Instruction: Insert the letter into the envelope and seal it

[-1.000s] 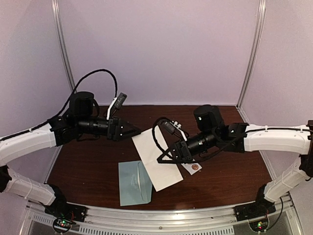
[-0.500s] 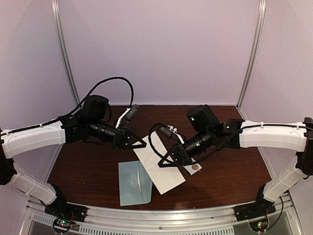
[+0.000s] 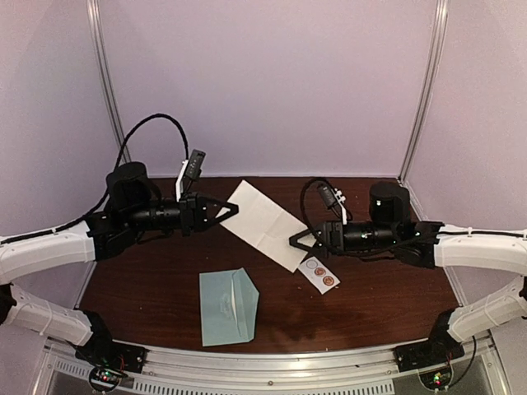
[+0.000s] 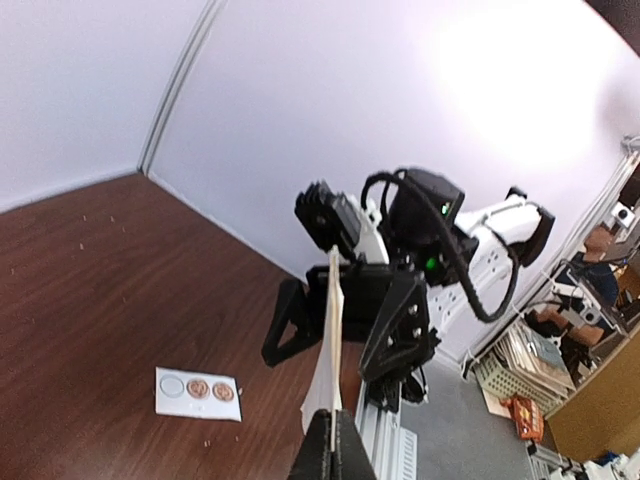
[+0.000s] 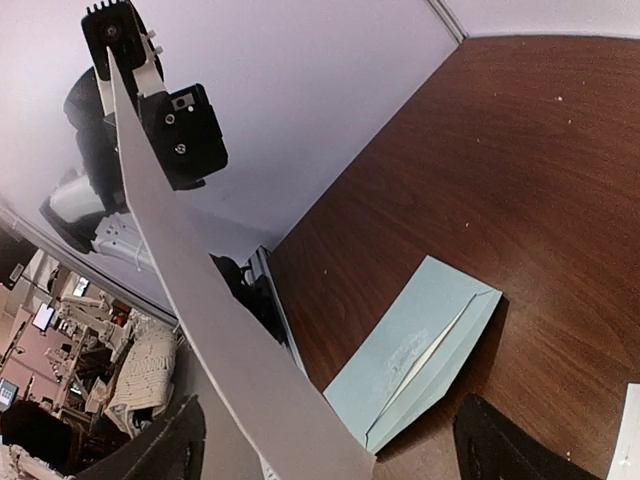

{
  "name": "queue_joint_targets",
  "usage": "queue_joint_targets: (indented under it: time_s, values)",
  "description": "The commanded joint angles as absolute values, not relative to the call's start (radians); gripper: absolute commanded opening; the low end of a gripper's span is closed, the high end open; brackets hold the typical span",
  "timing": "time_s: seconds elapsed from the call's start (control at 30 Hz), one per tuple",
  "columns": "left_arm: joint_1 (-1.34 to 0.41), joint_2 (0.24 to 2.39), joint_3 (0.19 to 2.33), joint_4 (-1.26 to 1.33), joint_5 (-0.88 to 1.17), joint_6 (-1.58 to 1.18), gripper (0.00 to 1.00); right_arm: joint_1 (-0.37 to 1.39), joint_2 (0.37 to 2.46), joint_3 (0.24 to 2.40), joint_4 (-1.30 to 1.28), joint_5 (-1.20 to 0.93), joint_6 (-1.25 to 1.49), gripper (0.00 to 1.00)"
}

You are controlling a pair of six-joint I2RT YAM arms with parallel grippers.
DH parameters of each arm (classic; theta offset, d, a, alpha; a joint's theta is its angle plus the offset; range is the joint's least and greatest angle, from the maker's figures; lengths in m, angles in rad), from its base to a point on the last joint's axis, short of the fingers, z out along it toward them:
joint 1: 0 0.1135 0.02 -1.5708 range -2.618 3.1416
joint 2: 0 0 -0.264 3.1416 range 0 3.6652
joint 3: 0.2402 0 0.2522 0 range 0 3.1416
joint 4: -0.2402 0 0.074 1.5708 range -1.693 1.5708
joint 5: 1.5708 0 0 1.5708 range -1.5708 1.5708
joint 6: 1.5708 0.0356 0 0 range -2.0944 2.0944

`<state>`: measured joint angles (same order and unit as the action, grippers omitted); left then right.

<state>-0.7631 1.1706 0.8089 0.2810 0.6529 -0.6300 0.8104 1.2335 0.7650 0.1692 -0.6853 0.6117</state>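
Note:
The letter (image 3: 263,222), a white folded sheet, hangs above the table between the two arms. My left gripper (image 3: 228,211) is shut on its left corner. In the left wrist view the letter (image 4: 331,340) stands edge-on, pinched at my left gripper (image 4: 333,442). My right gripper (image 3: 296,241) is open at the sheet's lower right edge, one finger on each side and apart from the paper. In the right wrist view the letter (image 5: 190,290) runs between the spread right gripper (image 5: 332,432). The pale teal envelope (image 3: 228,306) lies flat near the front edge, also visible as envelope (image 5: 420,350) with its flap slightly raised.
A white strip of round stickers (image 3: 319,273) lies on the dark wooden table (image 3: 140,280) just below my right gripper; the left wrist view shows the strip (image 4: 198,392) too. Pale walls and metal posts (image 3: 105,90) enclose the back and sides.
My left gripper closed on the letter's left corner and my right gripper let go. The letter rose and shifted toward the back; the right arm drew back to the right.

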Motion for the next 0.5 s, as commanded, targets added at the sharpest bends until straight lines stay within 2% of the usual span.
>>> queue_joint_targets:
  time_s: [0.0, 0.1, 0.27, 0.4, 0.47]
  values:
    - [-0.764, 1.15, 0.752, 0.681, 0.515, -0.752, 0.0, 0.827, 1.184, 0.656, 0.579, -0.549, 0.8, 0.87]
    - [-0.764, 1.162, 0.744, 0.755, 0.502, -0.781, 0.0, 0.851, 1.185, 0.615, 0.723, -0.516, 0.844, 0.88]
    - [-0.764, 1.166, 0.723, 0.813, 0.506, -0.811, 0.0, 0.886, 1.233, 0.646, 0.786, -0.501, 0.837, 0.9]
    - [-0.764, 1.155, 0.699, 0.825, 0.504, -0.828, 0.0, 0.888, 1.264, 0.66, 0.833, -0.512, 0.848, 0.76]
    - [-0.764, 1.147, 0.686, 0.831, 0.497, -0.835, 0.0, 0.889, 1.275, 0.665, 0.862, -0.519, 0.856, 0.61]
